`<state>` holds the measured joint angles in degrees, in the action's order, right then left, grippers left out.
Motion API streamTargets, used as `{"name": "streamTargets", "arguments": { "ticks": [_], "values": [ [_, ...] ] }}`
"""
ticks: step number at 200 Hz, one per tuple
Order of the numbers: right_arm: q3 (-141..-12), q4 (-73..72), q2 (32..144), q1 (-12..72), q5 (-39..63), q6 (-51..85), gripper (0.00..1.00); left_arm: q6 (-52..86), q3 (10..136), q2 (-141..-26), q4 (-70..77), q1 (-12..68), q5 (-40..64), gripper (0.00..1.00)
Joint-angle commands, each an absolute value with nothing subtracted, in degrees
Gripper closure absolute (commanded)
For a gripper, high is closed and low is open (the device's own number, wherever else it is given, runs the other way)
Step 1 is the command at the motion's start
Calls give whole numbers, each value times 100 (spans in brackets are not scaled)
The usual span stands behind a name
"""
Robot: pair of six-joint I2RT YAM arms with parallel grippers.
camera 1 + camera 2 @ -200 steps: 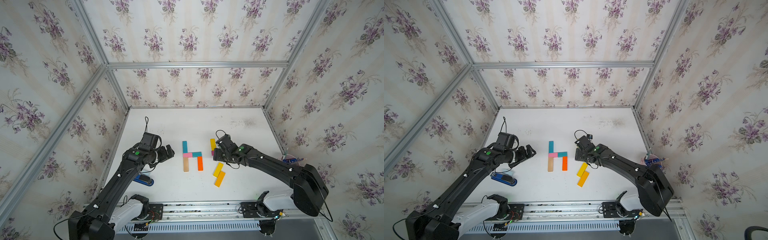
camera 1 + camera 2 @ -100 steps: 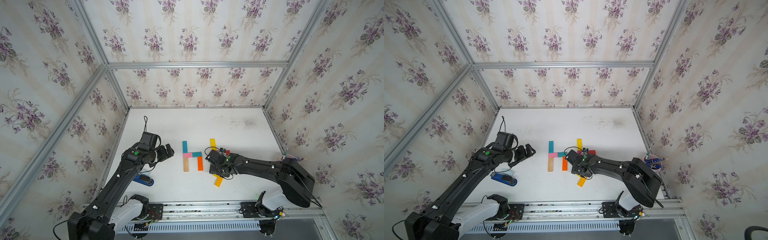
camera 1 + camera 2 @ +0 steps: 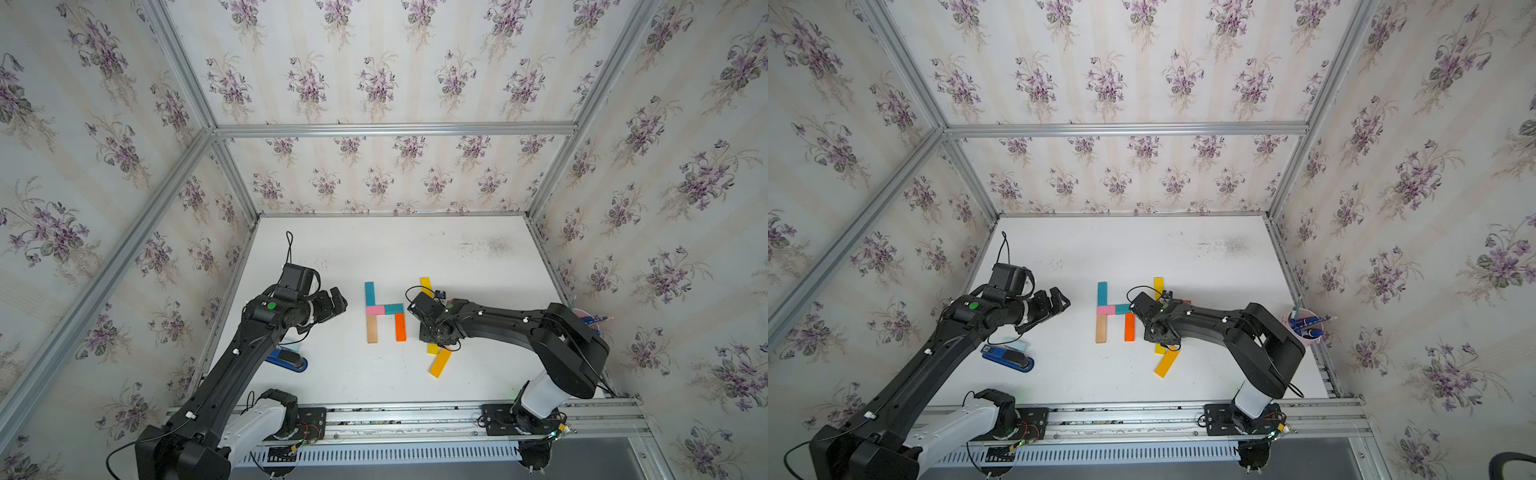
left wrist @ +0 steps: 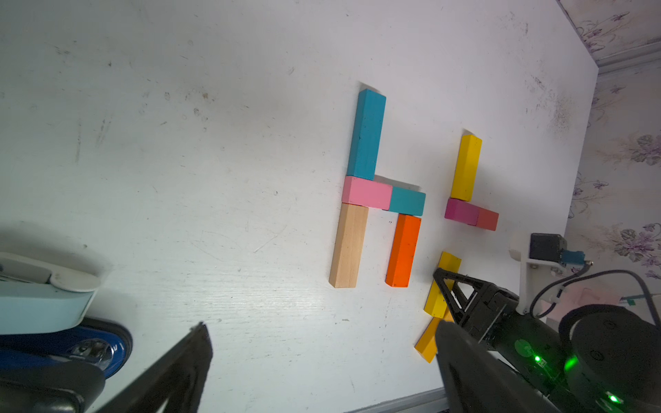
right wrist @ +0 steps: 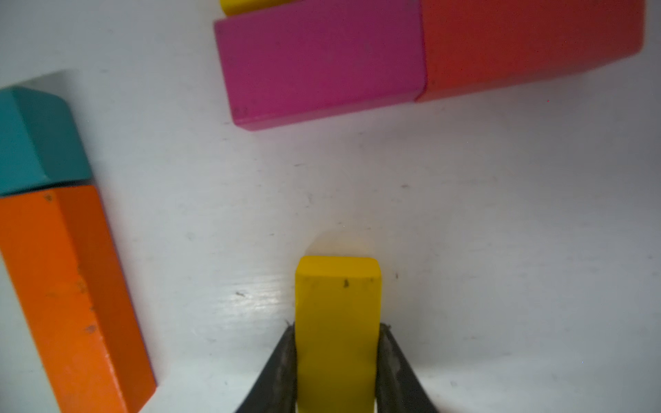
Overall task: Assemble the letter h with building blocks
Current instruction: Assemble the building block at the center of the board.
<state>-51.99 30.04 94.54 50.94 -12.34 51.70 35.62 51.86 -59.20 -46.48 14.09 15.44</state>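
An h shape lies mid-table: a long teal block [image 3: 369, 293], a pink one [image 3: 374, 310], a short teal one [image 3: 393, 308], a tan one [image 3: 372, 328] and an orange one [image 3: 400, 326]. To its right a long yellow block [image 4: 466, 168] meets a magenta block [image 4: 461, 211] and a red block [image 4: 487, 219]. My right gripper [image 5: 337, 327] is shut on a second yellow block [image 5: 338, 286] lying flat nearer the front. An amber block [image 3: 440, 362] touches that block's near end. My left gripper [image 4: 322, 324] hovers open and empty left of the h.
A blue stapler [image 3: 286, 359] lies under the left arm near the table's left edge. A pink cup of pens [image 3: 1306, 328] stands at the right edge. Papered walls close in the table [image 3: 374, 253] on three sides.
My right gripper has come forward from the yellow and magenta blocks to the front yellow block, and its jaws have shut on it. The left arm has not moved.
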Motion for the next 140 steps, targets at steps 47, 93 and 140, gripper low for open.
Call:
{"name": "streamTargets", "arguments": {
  "ticks": [47,93,140],
  "values": [
    [-5762,3339,9866,4902,-1310,4263,74,3548,5134,-5779,-4709,1389,1582,0],
    [-5698,3269,9922,4885,-1134,4240,40,3517,5111,-5737,-4737,1386,1555,0],
    [-5523,3285,9501,4900,-915,4358,50,3535,5111,-5792,-4689,1382,1582,0]
  ]
}}
